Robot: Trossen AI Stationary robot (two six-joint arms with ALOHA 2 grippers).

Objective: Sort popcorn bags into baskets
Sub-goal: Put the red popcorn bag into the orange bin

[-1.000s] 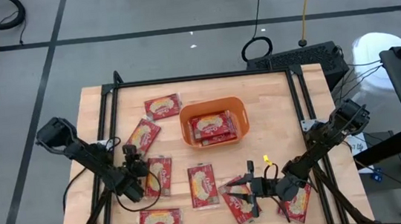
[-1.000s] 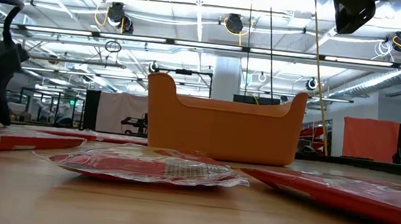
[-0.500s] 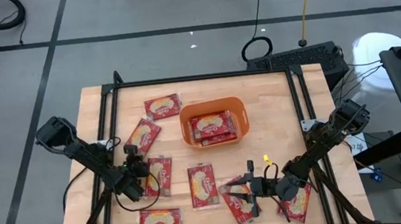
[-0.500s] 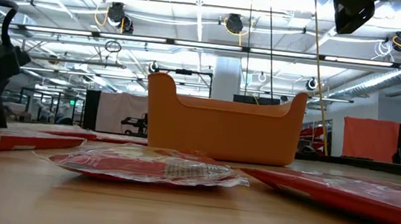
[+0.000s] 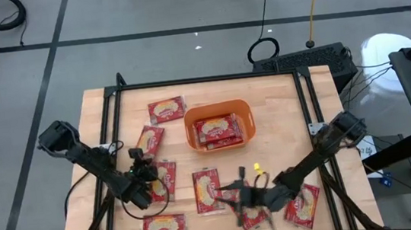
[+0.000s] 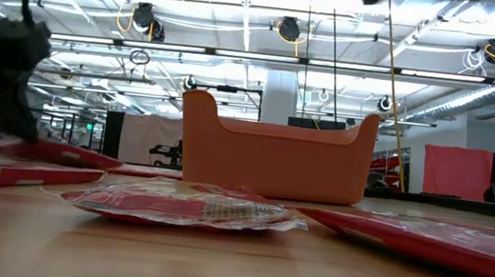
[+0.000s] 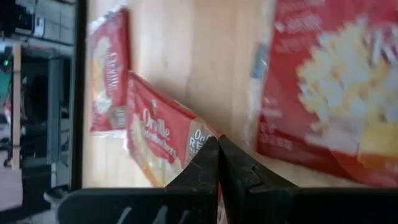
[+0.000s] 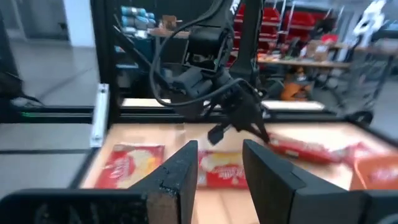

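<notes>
Several red popcorn bags lie flat on the wooden table, among them one at the far left (image 5: 167, 109), one in the middle (image 5: 207, 190) and one at the near edge (image 5: 164, 228). The orange basket (image 5: 219, 125) (image 6: 273, 155) stands toward the far edge with bags inside (image 5: 217, 129). My left gripper (image 5: 143, 166) (image 7: 217, 144) is shut on a slanted bag (image 5: 150, 138) (image 7: 158, 140). My right gripper (image 5: 235, 198) (image 8: 217, 152) is open, hovering over the bags near the table's near edge (image 5: 252, 208), touching nothing. My left gripper pinches the slanted bag's near corner (image 7: 200, 138) between its two shut fingers, coming at a slant from the table's left side. The held end is raised off the table (image 6: 53, 149); in the right wrist view the bag (image 8: 308, 149) stretches out sideways from the fingers. Whether its far end still rests on the table I cannot tell.
A bag (image 5: 163, 181) (image 7: 329, 87) lies right beside and under my left gripper. Another bag (image 5: 304, 204) lies by the right arm. A black frame (image 5: 116, 140) runs along the table's left and right sides. Bare wood shows right of the basket (image 5: 283, 122).
My left gripper has shifted a little toward the far right, and the near end of the slanted bag has come up off the table. My right gripper has swung toward the table's left over the near bags, uncovering the bag by the right arm.
</notes>
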